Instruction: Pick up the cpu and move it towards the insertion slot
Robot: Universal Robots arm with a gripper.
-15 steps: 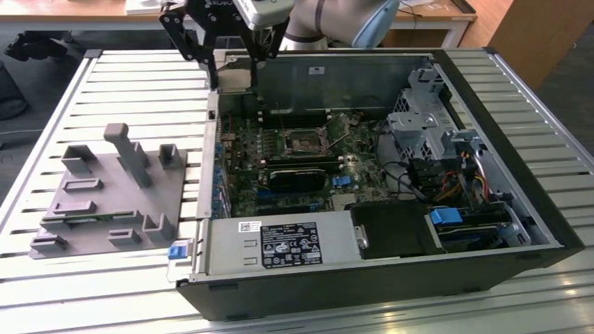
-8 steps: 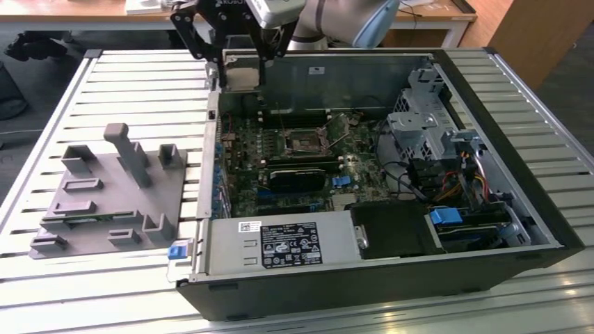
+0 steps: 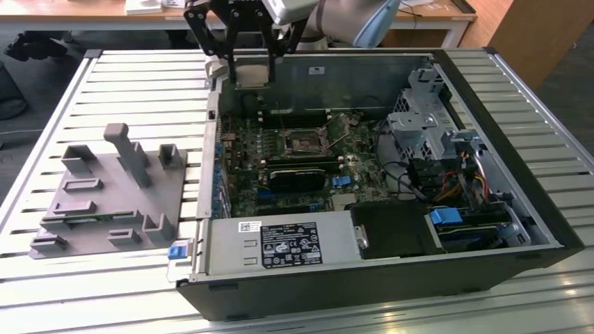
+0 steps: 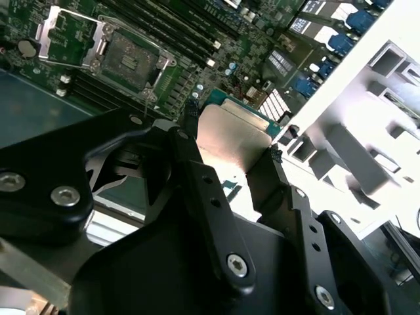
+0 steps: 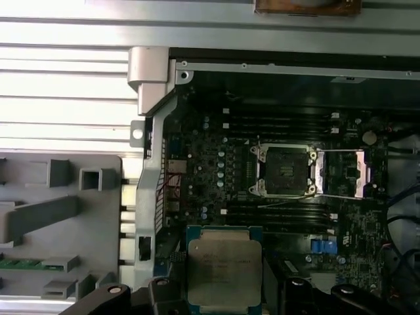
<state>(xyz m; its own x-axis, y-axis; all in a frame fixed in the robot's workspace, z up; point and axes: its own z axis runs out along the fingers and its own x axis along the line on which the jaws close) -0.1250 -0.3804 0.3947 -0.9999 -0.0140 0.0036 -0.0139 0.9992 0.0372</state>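
Observation:
My gripper (image 3: 252,57) hangs above the back left corner of the open computer case, shut on the cpu (image 3: 252,74). The cpu is a flat square chip with a silvery top and a green-edged rim, clamped by its sides between the black fingers (image 4: 197,177) in both wrist views. In the first wrist view the cpu (image 5: 224,269) sits level between the fingers (image 5: 161,289). The insertion slot (image 3: 307,142) is a dark square socket in a silvery frame on the green board, with its metal lid flipped open (image 5: 341,174). The slot (image 5: 285,170) lies lower in the case, apart from the chip.
A grey plastic fixture (image 3: 107,195) with posts and recesses stands on the slatted table at the exterior view's left. Inside the case are a long black module (image 3: 297,177), a power supply (image 3: 278,245), a drive cage (image 3: 427,125) and loose cables. The case wall (image 3: 211,132) rises beside the gripper.

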